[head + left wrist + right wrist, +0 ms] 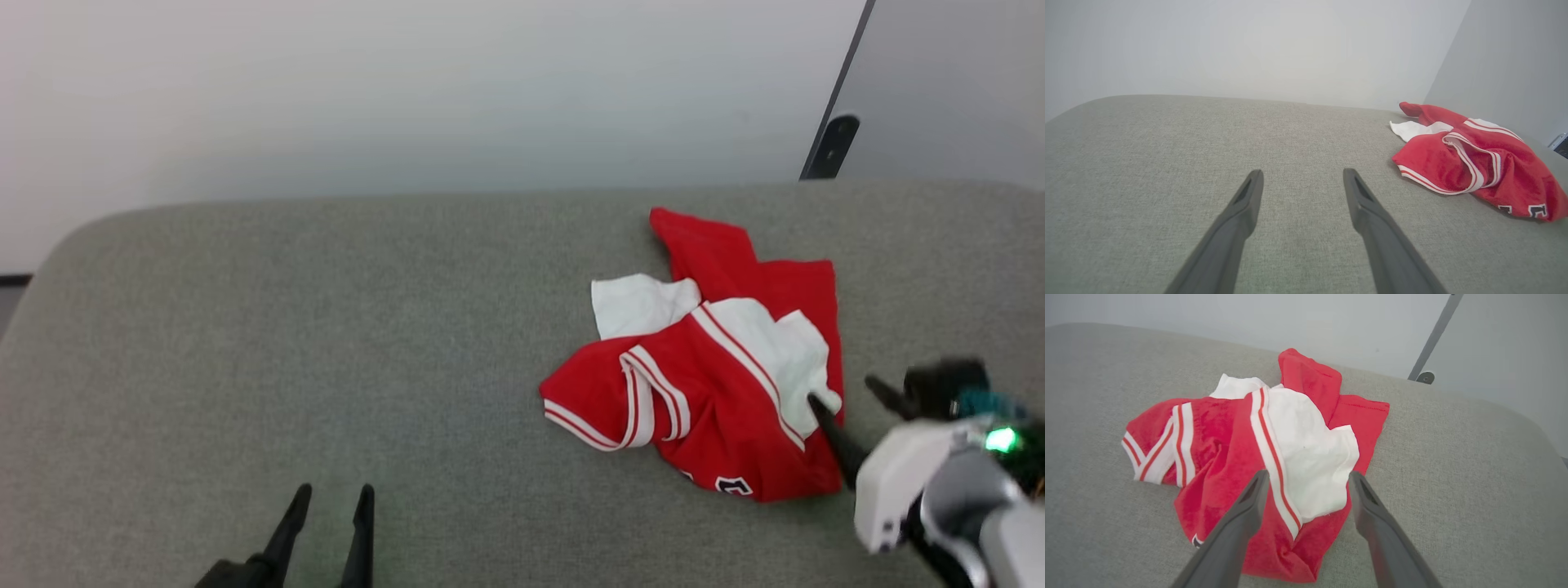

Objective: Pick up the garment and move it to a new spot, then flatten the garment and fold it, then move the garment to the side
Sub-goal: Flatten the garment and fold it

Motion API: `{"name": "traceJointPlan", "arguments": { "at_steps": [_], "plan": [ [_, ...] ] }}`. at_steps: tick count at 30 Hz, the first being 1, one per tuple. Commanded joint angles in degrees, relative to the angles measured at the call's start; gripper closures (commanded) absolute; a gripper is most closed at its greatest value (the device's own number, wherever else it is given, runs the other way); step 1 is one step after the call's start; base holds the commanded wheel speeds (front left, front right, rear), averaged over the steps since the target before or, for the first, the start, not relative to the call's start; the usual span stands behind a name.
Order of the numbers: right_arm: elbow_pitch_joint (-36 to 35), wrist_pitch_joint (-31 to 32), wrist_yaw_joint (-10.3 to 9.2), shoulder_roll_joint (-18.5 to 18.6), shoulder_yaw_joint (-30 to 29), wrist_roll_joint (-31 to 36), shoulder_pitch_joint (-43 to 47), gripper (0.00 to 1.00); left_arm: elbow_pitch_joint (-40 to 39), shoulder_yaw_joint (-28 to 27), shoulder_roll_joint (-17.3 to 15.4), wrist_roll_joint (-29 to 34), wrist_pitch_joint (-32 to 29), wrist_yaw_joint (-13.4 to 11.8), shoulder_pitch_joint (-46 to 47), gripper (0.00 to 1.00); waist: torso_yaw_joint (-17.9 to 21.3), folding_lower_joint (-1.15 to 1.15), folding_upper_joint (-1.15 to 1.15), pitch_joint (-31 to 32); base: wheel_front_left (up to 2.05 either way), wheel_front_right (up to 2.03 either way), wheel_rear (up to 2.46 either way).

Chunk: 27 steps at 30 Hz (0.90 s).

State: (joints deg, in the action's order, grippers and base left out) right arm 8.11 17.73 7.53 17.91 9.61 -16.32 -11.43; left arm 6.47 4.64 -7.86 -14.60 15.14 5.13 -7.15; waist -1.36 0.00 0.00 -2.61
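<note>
Two pincers gaping, gripping nothing. I am hovering right pincer (841, 390) at near edge of shirt (718, 384), fingers straddling its white panel (1310, 457), likely lining up first pickup. Shirt lying crumpled on right of grey cushion (326, 327). Left pincer (335, 488) sitting low, well apart, probably waiting its turn.

Lettering (732, 485) on the garment (712, 363) partly folded under; unreadable.

Parted fingers (1241, 522) frame the crumpled red garment (1306, 457).
</note>
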Motion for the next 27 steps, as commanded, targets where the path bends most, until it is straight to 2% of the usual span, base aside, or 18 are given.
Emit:
{"name": "traceJointPlan", "arguments": {
  "at_steps": [1, 4, 11, 19, 27],
  "plan": [
    [0.6, 1.2, -0.08, 0.6, 0.4, -0.7, -1.3, 0.0, 0.3, 0.0, 0.2, 0.2, 0.0, 0.4, 0.6, 0.0, -0.7, 0.0, 0.0, -2.2, 0.0, 0.0, 0.0],
    [2.3, 7.4, -0.08, 3.2, 2.9, -2.8, -5.7, 0.0, 1.2, -0.1, 0.5, 0.4, 0.0, 0.8, 2.0, 0.0, -1.3, 0.0, 0.0, -3.7, 0.0, 0.0, 0.0],
    [6.3, 17.5, -0.08, 5.4, 4.3, -6.9, -11.0, 0.0, 2.9, -0.4, 1.2, 0.3, 0.0, 1.6, 4.4, 0.0, -2.6, 0.0, 0.0, -6.1, 0.0, 0.0, 0.0],
    [10.0, 19.9, -0.08, 4.6, 1.6, -6.7, -12.1, 0.0, 3.9, -1.2, 1.7, 0.3, 0.0, 2.0, 5.6, 0.0, -2.8, 0.0, 0.0, -7.6, 0.0, 0.0, 0.0],
    [10.9, 19.3, -0.08, 4.0, 2.6, -7.9, -12.5, 0.0, 4.5, -1.1, 1.8, 0.5, 0.0, 2.4, 6.4, 0.0, -2.3, 0.0, 0.0, -8.3, 0.0, 0.0, 0.0]
  ]
}}
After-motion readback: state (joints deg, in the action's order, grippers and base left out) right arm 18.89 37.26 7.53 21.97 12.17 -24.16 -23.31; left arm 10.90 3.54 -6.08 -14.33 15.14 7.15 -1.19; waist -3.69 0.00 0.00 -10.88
